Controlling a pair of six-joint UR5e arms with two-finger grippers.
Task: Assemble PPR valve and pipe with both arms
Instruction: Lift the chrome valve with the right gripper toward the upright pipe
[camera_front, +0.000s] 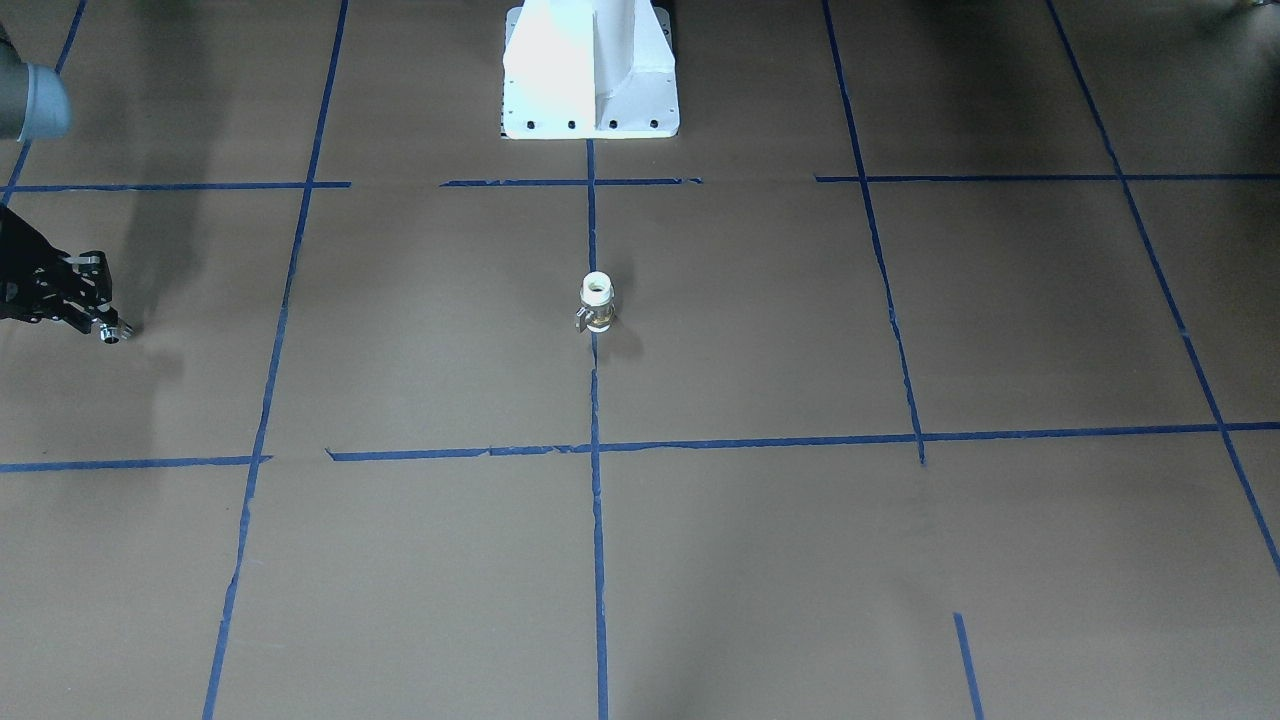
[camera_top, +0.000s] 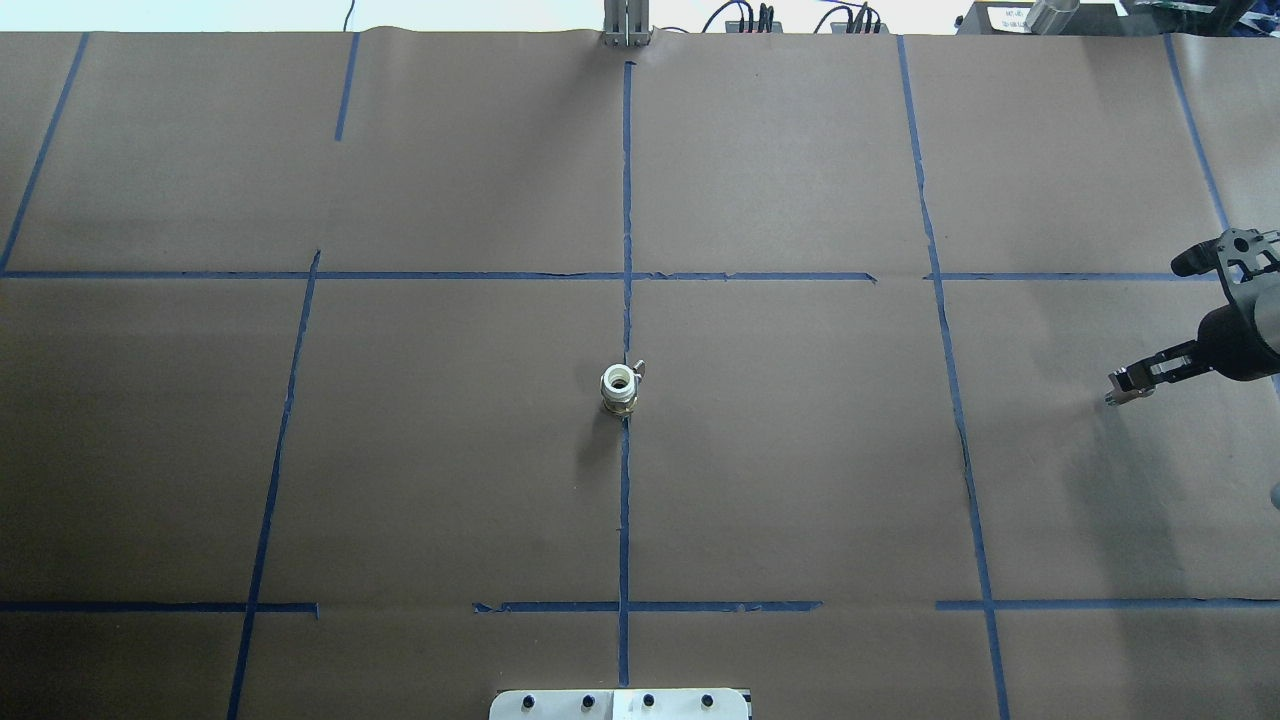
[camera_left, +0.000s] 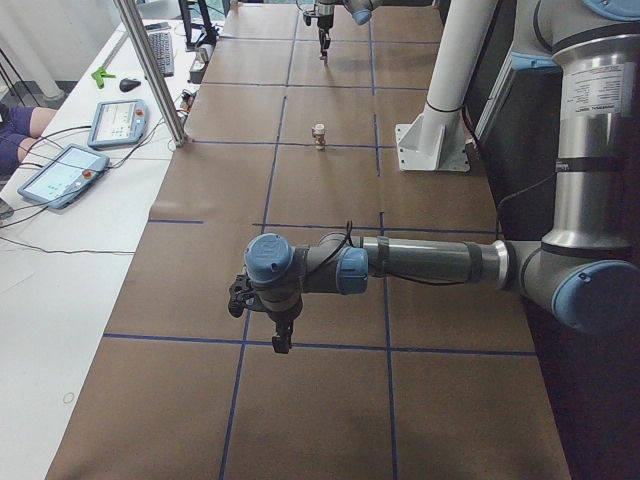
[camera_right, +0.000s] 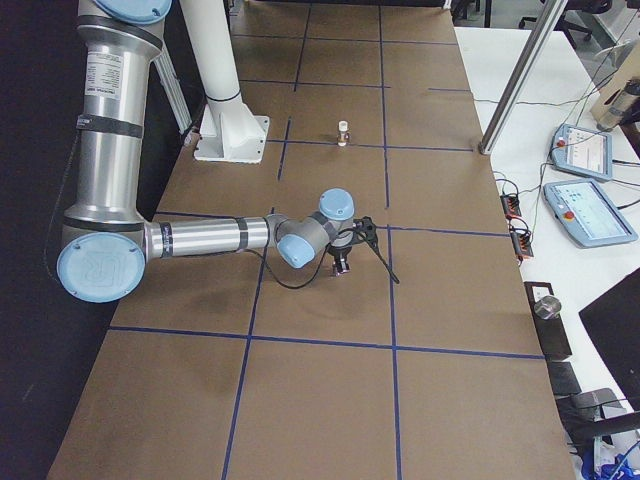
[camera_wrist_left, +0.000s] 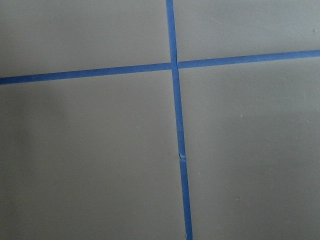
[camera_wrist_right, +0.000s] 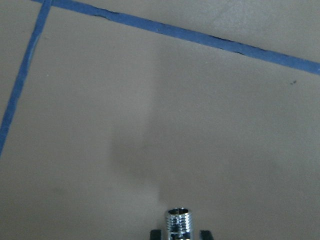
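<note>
The PPR valve (camera_top: 620, 388) stands upright at the table's middle on a blue tape line, white collar up, grey lever to the side; it also shows in the front view (camera_front: 597, 303). My right gripper (camera_top: 1122, 388) is far to the valve's right, low over the table, shut on the chrome pipe (camera_wrist_right: 179, 220), whose threaded end sticks out between the fingertips. The pipe also shows in the front view (camera_front: 112, 333). My left gripper (camera_left: 281, 342) shows only in the left side view, points down near the table's left end, and I cannot tell whether it is open or shut.
The white pedestal (camera_front: 590, 70) stands at the robot's side of the table. Blue tape lines (camera_wrist_left: 176, 125) cross the brown paper cover. A metal post (camera_left: 150, 70) and teach pendants (camera_left: 60, 172) are on the operators' side.
</note>
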